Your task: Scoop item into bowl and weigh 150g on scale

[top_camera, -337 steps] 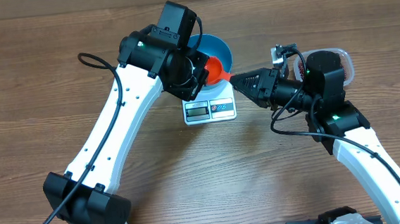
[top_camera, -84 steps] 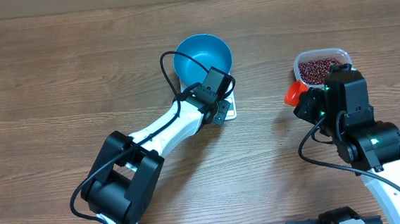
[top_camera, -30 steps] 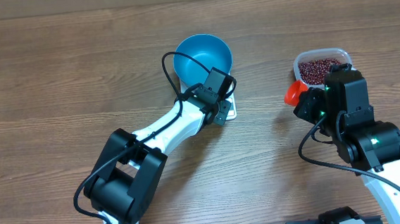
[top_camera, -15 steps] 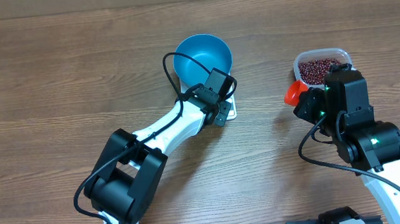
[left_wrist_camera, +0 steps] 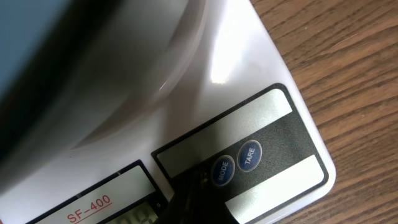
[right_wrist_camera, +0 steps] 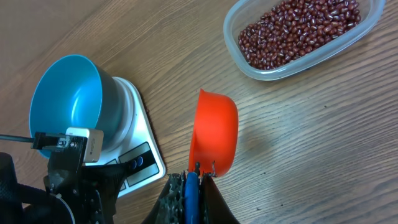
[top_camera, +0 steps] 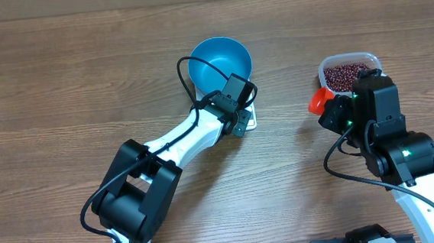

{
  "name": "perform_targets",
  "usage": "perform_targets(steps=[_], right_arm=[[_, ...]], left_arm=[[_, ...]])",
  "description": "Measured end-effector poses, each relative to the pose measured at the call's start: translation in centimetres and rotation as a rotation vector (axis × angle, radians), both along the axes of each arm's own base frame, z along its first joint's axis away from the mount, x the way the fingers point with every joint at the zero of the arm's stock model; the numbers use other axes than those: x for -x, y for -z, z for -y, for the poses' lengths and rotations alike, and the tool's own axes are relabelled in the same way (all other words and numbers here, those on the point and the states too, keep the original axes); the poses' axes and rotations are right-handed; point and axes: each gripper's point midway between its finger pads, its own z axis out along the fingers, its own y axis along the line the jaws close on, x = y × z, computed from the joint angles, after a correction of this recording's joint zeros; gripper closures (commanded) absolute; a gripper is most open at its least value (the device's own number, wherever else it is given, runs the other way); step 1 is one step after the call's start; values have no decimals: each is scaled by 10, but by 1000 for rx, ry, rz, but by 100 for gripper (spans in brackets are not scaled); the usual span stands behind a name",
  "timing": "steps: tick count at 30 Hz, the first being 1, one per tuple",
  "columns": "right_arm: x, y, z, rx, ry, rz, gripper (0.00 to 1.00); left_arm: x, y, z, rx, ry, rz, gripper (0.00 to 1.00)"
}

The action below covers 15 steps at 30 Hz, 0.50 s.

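While the bowl point(top_camera: 220, 60) sits on the scale point(left_wrist_camera: 249, 81), the beans point(right_wrist_camera: 298, 34) lie in their tub point(right_wrist_camera: 370, 18)

As we look from above, we find the blue bowl on the white scale's far end, overhanging its platform. Our left pincer point(left_wrist_camera: 189, 202) is clenched on nothing, its dark tip down at the scale's panel just beside the two round buttons point(left_wrist_camera: 236, 163); whether it touches we cannot tell. Our right pincer point(right_wrist_camera: 189, 180) is clenched on the handle of an orange scoop point(right_wrist_camera: 214, 134), held over the wooden surface point(top_camera: 61, 86) between scale and tub, nearer the tub. Every bean we see lies in that clear tub.
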Motion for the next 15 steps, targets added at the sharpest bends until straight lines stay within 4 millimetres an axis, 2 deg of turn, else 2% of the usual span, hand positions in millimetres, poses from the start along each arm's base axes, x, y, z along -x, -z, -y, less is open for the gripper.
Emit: perform_targets(steps=[10,13,15], right_arm=[[0,0,0,0,0,1,96],[-1,-1,0,-1,-1,6,96],[-1,-1,0,-1,0,5,96]], left_arm=[[22,-8,-13,-50,5,-84,96],[25,-33,-14,-27,9,-54,95],[28,-61,-14,4,13,-14,78]])
